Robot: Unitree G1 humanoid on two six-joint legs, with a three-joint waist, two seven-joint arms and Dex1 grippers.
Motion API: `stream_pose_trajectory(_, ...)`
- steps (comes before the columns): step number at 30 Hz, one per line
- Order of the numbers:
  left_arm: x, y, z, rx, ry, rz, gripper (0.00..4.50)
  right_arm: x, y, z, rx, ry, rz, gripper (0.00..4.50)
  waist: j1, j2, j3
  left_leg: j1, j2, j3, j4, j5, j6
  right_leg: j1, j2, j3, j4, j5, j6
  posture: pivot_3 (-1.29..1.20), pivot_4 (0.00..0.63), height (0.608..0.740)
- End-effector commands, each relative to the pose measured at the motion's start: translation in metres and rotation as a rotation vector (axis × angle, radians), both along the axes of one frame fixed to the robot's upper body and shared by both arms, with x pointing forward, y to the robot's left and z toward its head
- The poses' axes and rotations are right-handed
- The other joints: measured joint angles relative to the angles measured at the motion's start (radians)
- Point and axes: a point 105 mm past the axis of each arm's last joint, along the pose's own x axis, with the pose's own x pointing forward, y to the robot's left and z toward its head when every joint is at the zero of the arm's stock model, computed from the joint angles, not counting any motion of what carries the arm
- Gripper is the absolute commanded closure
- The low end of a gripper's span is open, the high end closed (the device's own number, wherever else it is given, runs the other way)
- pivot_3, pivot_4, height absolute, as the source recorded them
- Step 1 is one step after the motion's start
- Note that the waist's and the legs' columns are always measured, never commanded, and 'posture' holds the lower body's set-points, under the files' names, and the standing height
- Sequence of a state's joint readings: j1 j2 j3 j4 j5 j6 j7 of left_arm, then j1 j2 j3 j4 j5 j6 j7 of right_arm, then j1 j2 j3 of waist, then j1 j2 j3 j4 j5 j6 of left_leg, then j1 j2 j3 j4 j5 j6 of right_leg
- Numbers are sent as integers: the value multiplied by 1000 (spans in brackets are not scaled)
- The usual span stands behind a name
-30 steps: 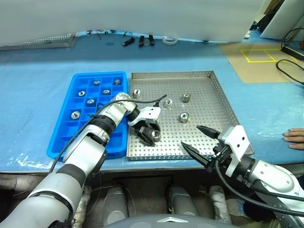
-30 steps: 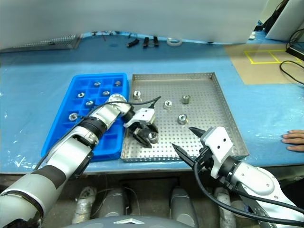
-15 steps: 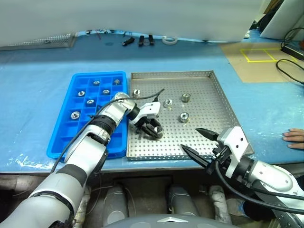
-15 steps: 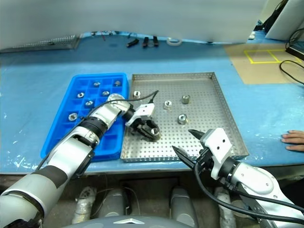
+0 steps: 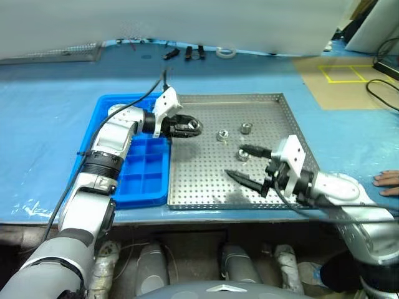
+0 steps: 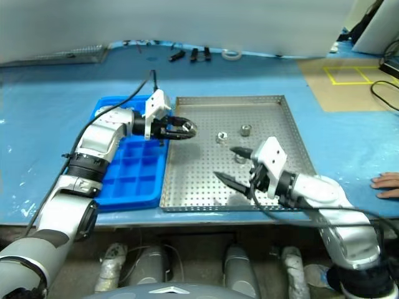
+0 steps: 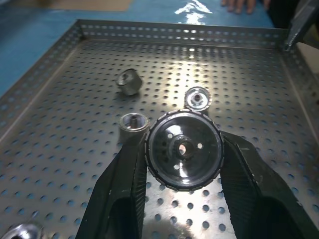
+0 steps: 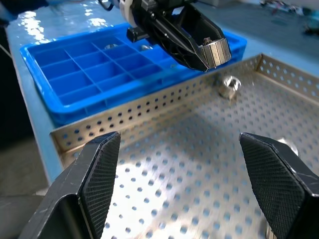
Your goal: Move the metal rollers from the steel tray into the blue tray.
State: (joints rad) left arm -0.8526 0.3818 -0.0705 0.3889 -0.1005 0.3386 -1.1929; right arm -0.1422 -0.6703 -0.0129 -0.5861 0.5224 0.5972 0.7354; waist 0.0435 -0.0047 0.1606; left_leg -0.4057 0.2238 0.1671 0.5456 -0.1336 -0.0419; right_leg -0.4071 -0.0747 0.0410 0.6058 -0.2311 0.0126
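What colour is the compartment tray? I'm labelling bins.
Bright blue, clearest in the right wrist view.

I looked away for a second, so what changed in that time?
The left pincer, shut on a metal roller, lifted it off the steel tray and swung back toward the blue tray. The right pincer moved forward over the steel tray, jaws open. The loose rollers stayed put.

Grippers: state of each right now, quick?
Left gripper: shut on a metal roller, held above the steel tray.
Right gripper: open, nothing between its fingers, over the steel tray.
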Motion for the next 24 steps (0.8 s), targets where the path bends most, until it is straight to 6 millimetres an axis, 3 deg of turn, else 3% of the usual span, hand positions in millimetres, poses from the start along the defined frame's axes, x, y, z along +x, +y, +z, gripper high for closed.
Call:
stream_pose_trajectory(1, -9, 26, 14, -66, -47, 148, 2806, 7, 16, 2, 2, -15, 124, 464, 13, 0, 0, 0, 0, -1, -1, 0, 0, 0, 0, -1, 0, -1, -1, 56, 150, 740)
stream_pose_trajectory(5, -41, 53, 7, -110, -50, 286, 2806, 24, 37, 7, -4, -38, 249, 464, 35, 0, 0, -5, 0, -4, -2, 1, -1, -2, 0, -7, 0, -2, -3, 198, 150, 740)
stream_pose_trajectory(9, -64, 76, 5, -157, -61, 463, 2806, 32, 54, 12, -8, -54, 357, 464, 96, 0, 0, -17, 2, -13, -1, 3, -5, -9, 0, -17, 3, -4, -6, 338, 150, 740)
stream_pose_trajectory(15, -92, 100, -2, -153, -42, 594, 2806, 35, 65, 11, -8, -48, 449, 464, 165, 0, 0, -22, 1, -18, 1, 3, -5, -9, -1, -22, 3, -4, -6, 466, 150, 740)
stream_pose_trajectory(19, -108, 131, -20, -114, 0, 729, 2806, 36, 74, 11, -1, -45, 495, 464, 194, 0, 0, -21, 2, -19, 1, 3, -5, -9, 0, -22, 3, -4, -6, 490, 150, 740)
stream_pose_trajectory(24, -120, 153, -37, -84, 47, 834, 2806, 38, 76, 11, 3, -46, 504, 464, 222, 0, 0, -21, 2, -19, 1, 3, -5, -9, 0, -21, 3, -4, -6, 506, 150, 740)
